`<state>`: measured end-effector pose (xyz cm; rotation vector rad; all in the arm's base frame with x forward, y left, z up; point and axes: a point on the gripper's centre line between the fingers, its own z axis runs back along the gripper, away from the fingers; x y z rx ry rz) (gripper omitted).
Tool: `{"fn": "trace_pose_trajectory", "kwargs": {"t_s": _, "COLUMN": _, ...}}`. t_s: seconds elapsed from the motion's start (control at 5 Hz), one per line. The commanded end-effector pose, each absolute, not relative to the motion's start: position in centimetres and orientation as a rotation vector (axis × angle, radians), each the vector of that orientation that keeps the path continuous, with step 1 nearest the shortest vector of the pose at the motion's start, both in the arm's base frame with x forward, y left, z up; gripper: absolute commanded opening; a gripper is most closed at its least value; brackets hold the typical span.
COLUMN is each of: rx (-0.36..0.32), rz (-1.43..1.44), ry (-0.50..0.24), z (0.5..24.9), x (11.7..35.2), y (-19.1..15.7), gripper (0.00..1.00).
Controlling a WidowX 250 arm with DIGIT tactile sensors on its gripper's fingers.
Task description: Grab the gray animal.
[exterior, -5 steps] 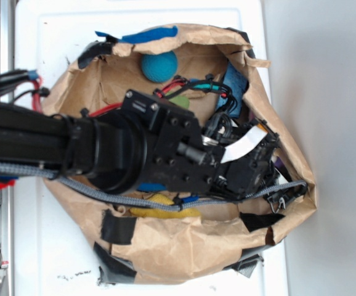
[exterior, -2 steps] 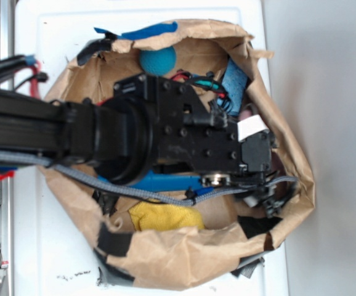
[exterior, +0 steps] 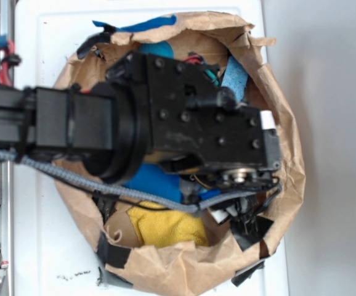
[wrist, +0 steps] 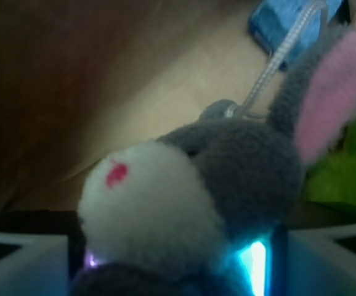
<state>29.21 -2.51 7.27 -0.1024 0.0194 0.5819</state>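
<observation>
Wrist view, nearest first: the gray animal (wrist: 227, 179) fills the lower centre of my view, its white muzzle and red nose at 8 o'clock, one pink-lined ear rising toward 1 o'clock. It sits right at my gripper (wrist: 178, 271), between the two pale finger edges at the bottom corners, and the pads look pressed against its body; I judge my jaws clamped on the plush, though the contact itself is hidden beneath the fur.

At 3 o'clock, just beside the ear, lies a green fuzzy toy (wrist: 344, 172). Farther off, toward 1 o'clock, a gray cord (wrist: 276, 61) runs up to a blue object (wrist: 289, 24) against the paper bag's inner wall (wrist: 135, 80).

Exterior view: my arm (exterior: 165, 129) covers most of the paper bag (exterior: 289, 179); the animal is hidden under it. A yellow cloth (exterior: 165, 225) lies at 6 o'clock.

Risks, as judged: the soft fur may compress and slip if only the head is held; the cord could snag; the bag rim may catch my wrist.
</observation>
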Motion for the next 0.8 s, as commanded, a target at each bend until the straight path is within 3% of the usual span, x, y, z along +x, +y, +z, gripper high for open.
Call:
{"fn": "trace_pose_trajectory", "kwargs": {"t_s": 0.0, "rx": -0.079, "rz": 0.518, "ry": -0.145, "z": 16.3, "x": 28.2, "y": -1.9, "gripper": 0.00}}
{"fn": "trace_pose_trajectory", "kwargs": {"t_s": 0.2, "rx": -0.093, "rz": 0.485, "ry": -0.163, "z": 17.8, "x": 27.6, "y": -1.5, "gripper": 0.00}}
{"fn": "trace_pose_trajectory", "kwargs": {"t_s": 0.6, "rx": -0.084, "rz": 0.461, "ry": -0.168, "z": 18.7, "x": 26.1, "y": -1.5, "gripper": 0.00}}
